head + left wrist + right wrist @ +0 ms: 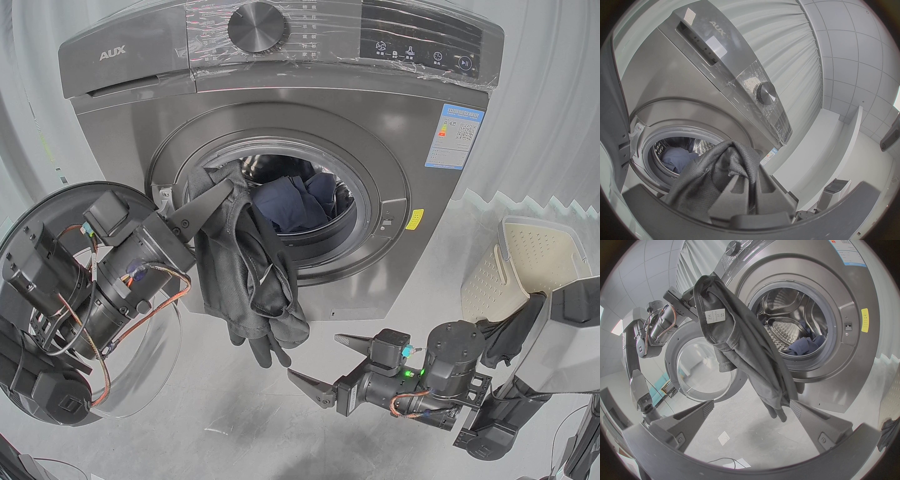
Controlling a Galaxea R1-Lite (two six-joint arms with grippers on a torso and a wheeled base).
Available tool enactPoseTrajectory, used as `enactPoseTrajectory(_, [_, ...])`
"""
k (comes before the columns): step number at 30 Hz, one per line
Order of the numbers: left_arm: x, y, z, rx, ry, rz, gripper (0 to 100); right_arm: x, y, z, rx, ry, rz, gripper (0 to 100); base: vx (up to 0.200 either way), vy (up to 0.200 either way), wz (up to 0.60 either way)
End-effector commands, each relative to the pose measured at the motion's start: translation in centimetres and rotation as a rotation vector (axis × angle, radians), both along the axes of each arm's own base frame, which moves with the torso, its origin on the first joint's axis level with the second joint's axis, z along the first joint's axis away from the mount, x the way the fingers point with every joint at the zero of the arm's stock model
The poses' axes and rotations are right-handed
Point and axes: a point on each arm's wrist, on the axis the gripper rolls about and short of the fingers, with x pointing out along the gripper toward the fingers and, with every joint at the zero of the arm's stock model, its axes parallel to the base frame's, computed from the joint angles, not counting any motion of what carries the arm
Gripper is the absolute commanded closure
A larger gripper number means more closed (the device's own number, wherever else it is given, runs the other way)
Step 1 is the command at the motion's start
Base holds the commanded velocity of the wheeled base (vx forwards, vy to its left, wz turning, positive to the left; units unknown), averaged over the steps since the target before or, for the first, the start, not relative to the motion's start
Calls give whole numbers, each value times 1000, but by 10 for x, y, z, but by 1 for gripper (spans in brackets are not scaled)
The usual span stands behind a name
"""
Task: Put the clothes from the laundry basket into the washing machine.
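Observation:
A dark grey garment (pixel 250 275) hangs from my left gripper (pixel 209 200), which is shut on its top edge right at the left rim of the washing machine (pixel 400 150) opening. The cloth (pixel 718 168) drapes over the fingers, and its lower end (pixel 747 355) dangles in front of the drum mouth. Inside the drum lie dark blue clothes (pixel 294 200). My right gripper (pixel 322 362) is open and empty, low in front of the machine, below the hanging garment. The laundry basket (pixel 531 262) stands at the right with dark cloth (pixel 506 334) hanging over its rim.
The machine's round door (pixel 69 300) is swung open to the left, behind my left arm. Bare grey floor (pixel 219 412) lies in front of the machine. A pale curtain hangs behind.

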Motion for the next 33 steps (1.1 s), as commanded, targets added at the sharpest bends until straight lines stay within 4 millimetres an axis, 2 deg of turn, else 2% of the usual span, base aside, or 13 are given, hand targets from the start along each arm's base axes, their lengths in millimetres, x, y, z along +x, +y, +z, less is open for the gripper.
enactPoseTrajectory(1, [1,-1,-2,2,5,-2,100,8,10,-8,-4,1,5,0,0,0,0])
enactPoseTrajectory(6, [-1,-1,-1,1,3,-6,100,26,27,-19,5,-12,-4,0,0,0,0])
enactPoseTrajectory(12, [-3,-2,1,-3,-4,-11,100,58,41,-21,37,-73,-40,0,0,0,0])
enactPoseTrajectory(13, [-3,-2,1,-3,-4,-11,100,58,41,-21,37,-73,-40,0,0,0,0])
enactPoseTrajectory(14, [-3,-2,1,-3,-4,-11,100,68,45,-18,55,-99,-49,0,0,0,0])
enactPoseTrajectory(17, [-2,-2,1,-2,-3,-11,100,77,48,-12,79,-131,-60,0,0,0,0])
enactPoseTrajectory(22, [-1,-2,-2,4,8,-8,100,82,50,3,124,-174,-66,0,0,0,0])
enactPoseTrajectory(23, [-1,-2,-2,4,8,-8,100,82,50,4,126,-175,-66,100,0,0,0])
enactPoseTrajectory(26, [2,-2,-6,12,21,-5,100,76,44,25,158,-208,-68,100,0,0,0])
enactPoseTrajectory(31, [3,-3,-10,19,33,-6,100,67,29,44,175,-223,-79,100,0,0,0])
enactPoseTrajectory(33, [3,-4,-13,25,44,-8,100,58,12,56,177,-229,-99,100,0,0,0])
